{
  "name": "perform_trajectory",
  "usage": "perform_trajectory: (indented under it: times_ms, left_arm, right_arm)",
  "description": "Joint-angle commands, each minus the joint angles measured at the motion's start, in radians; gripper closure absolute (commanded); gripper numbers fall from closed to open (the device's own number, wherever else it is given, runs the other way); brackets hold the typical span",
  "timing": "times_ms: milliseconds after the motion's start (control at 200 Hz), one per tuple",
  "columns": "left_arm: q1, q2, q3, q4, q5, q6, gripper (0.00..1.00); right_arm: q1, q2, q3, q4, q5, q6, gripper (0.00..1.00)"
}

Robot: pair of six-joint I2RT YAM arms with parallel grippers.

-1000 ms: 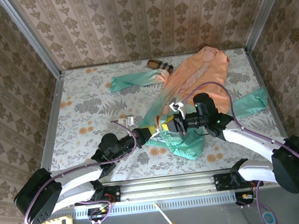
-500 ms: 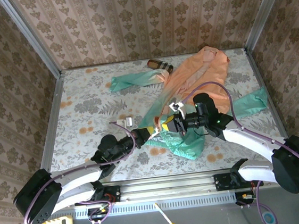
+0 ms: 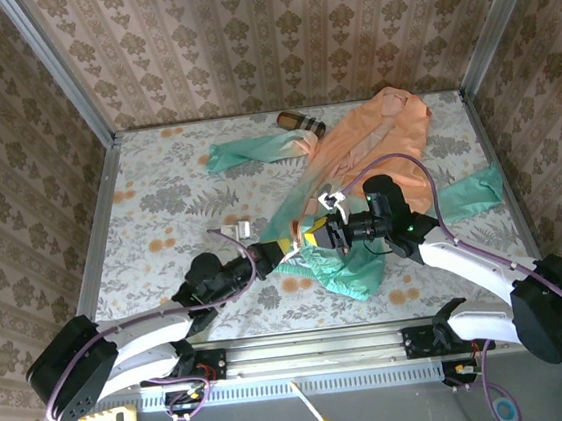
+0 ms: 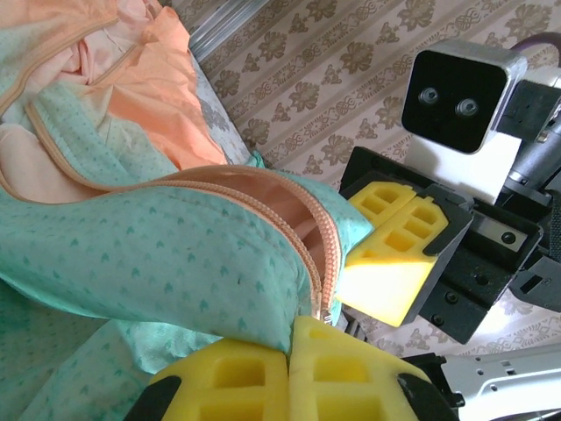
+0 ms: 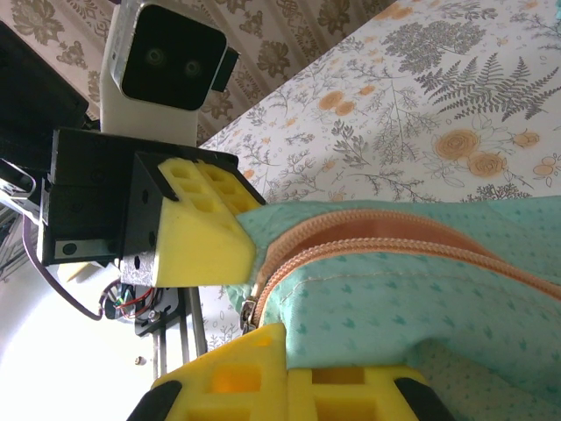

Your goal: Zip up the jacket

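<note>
The jacket [image 3: 375, 145] lies spread on the table, its peach-orange top right of centre at the back and its mint-green hem [image 3: 348, 269] bunched near the front centre. Both grippers meet at that hem. My left gripper [image 3: 290, 246] comes in from the left, and in the left wrist view my left gripper [image 4: 289, 346] is shut on the mint fabric beside the peach zipper teeth [image 4: 320, 254]. My right gripper [image 3: 324, 234] faces it; in the right wrist view my right gripper [image 5: 287, 355] is shut on the hem's other side, next to the metal zipper slider [image 5: 248, 313].
A small brown striped cylinder [image 3: 300, 121] lies at the back beside one mint sleeve [image 3: 250, 150]. The other sleeve [image 3: 470, 194] reaches to the right. My left arm's wrist camera is left of the hem. Patterned walls and metal rails [image 3: 99, 245] enclose the table.
</note>
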Motion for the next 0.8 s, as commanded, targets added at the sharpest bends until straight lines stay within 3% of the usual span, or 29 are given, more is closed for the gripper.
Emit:
perform_trajectory:
  times_ms: [0, 795]
  left_arm:
    - [-0.006, 0.008, 0.026, 0.046, 0.016, -0.002, 1.00]
    - [0.004, -0.002, 0.028, 0.070, 0.011, -0.009, 1.00]
  right_arm:
    - [-0.004, -0.016, -0.004, 0.044, -0.018, -0.012, 1.00]
    - [0.001, 0.015, -0.003, 0.065, -0.032, -0.005, 1.00]
